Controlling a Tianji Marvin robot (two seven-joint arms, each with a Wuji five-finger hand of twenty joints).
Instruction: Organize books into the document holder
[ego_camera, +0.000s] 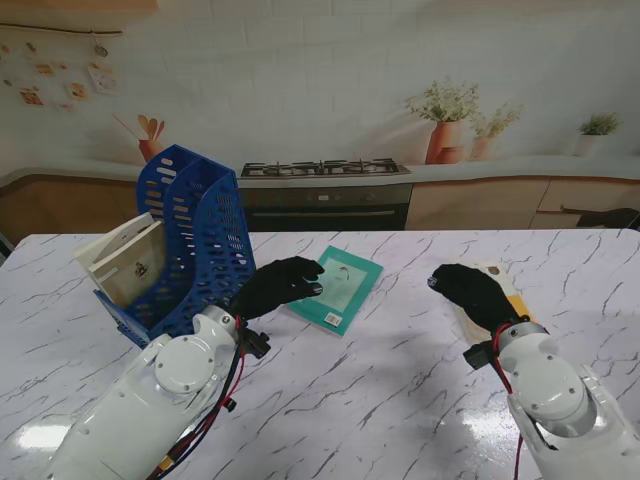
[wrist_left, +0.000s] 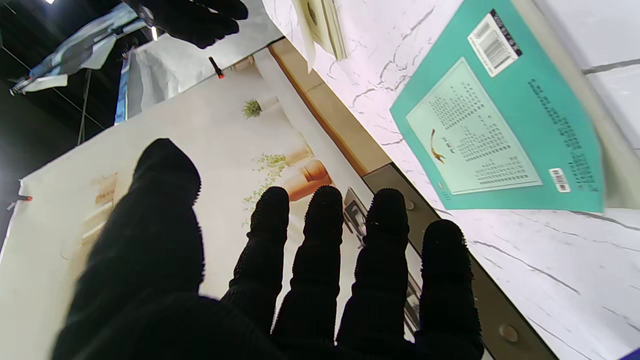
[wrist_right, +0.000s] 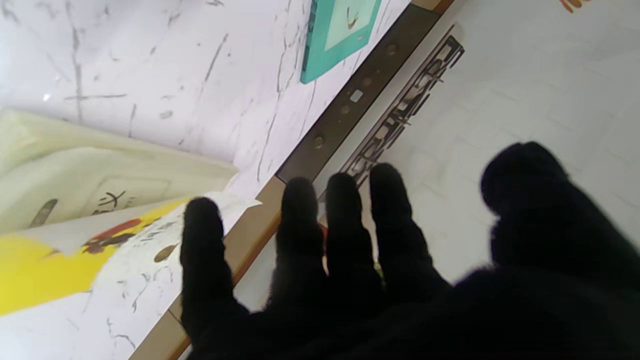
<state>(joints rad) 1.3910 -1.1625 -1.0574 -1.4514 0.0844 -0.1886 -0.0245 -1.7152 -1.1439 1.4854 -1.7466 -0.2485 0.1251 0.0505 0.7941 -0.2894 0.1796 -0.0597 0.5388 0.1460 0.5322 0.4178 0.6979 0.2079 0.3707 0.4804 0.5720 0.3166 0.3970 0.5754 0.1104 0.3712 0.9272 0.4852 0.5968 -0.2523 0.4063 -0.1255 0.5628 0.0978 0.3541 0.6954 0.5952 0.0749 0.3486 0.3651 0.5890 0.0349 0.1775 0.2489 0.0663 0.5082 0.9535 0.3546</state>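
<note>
A blue document holder (ego_camera: 195, 240) stands at the left of the marble table with a cream book (ego_camera: 125, 265) leaning in its near slot. Flat in the middle lies a teal book (ego_camera: 342, 287) (wrist_left: 500, 120) (wrist_right: 340, 35). My left hand (ego_camera: 280, 286) (wrist_left: 280, 260) hovers open just left of the teal book, its fingertips at the book's edge and holding nothing. My right hand (ego_camera: 473, 293) (wrist_right: 380, 260) hangs open over a book with cream pages (wrist_right: 100, 175) and a white-and-yellow cover (ego_camera: 510, 295) (wrist_right: 60, 260) on the right.
The holder's other slots look empty from here. Marble table top (ego_camera: 400, 400) stretches between and in front of the arms. A printed kitchen backdrop with a stove (ego_camera: 325, 190) lines the table's far edge.
</note>
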